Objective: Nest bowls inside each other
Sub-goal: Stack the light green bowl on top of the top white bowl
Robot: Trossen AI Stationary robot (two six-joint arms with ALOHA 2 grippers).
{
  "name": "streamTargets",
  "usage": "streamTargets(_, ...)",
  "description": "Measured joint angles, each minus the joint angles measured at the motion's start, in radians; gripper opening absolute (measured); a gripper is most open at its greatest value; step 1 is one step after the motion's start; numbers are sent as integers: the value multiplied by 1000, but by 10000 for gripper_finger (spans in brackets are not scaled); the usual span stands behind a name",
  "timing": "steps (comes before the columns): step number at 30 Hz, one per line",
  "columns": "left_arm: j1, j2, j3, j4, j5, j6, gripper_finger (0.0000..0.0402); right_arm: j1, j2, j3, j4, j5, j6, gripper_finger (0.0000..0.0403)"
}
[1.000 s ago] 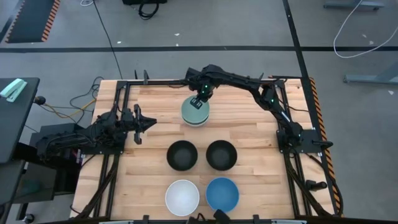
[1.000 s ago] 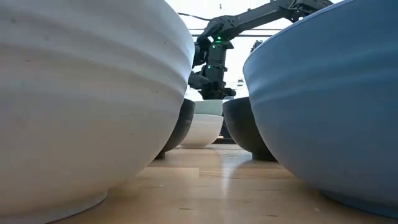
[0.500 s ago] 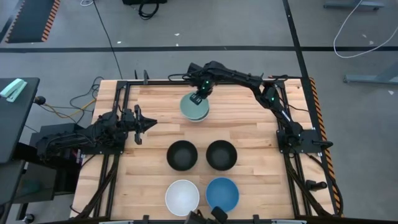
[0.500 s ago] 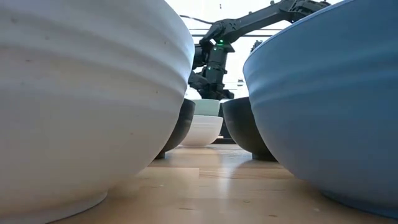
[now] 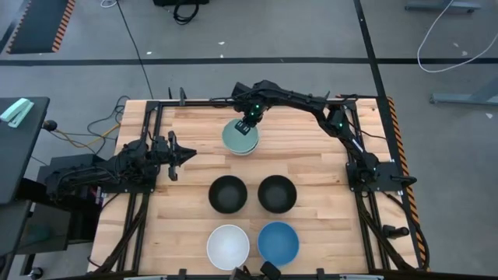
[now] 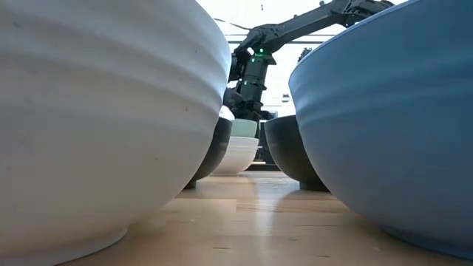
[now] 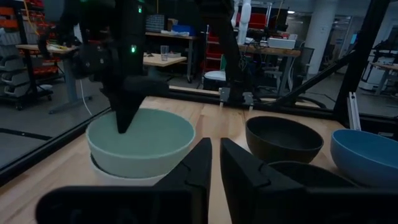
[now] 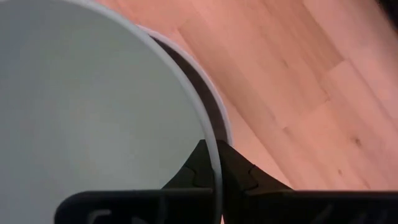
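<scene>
Since a second ago, the right gripper [image 5: 247, 122], pinched on the rim of the mint green bowl [image 5: 238, 137], has carried it slightly toward the upper left, over the white bowl [image 6: 238, 154] at upper centre of the table [image 5: 311, 155]. Two black bowls [image 5: 228, 194] sit mid-frame; another white bowl [image 5: 228, 246] and a blue bowl [image 5: 278, 242] sit lower down. The left gripper [image 5: 187, 155] waits at left, fingers nearly together, holding nothing.

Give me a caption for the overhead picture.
Right hand lowers a mint bowl into a white bowl.
</scene>
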Motion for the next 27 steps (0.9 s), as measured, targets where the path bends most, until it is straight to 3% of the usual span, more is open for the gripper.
streamTargets(15,0,0,0,-1,0,0,35,-5,-2,-60,49,-15,-9,9)
streamTargets(27,0,0,0,-1,0,0,40,-4,-6,-62,47,12,16,66)
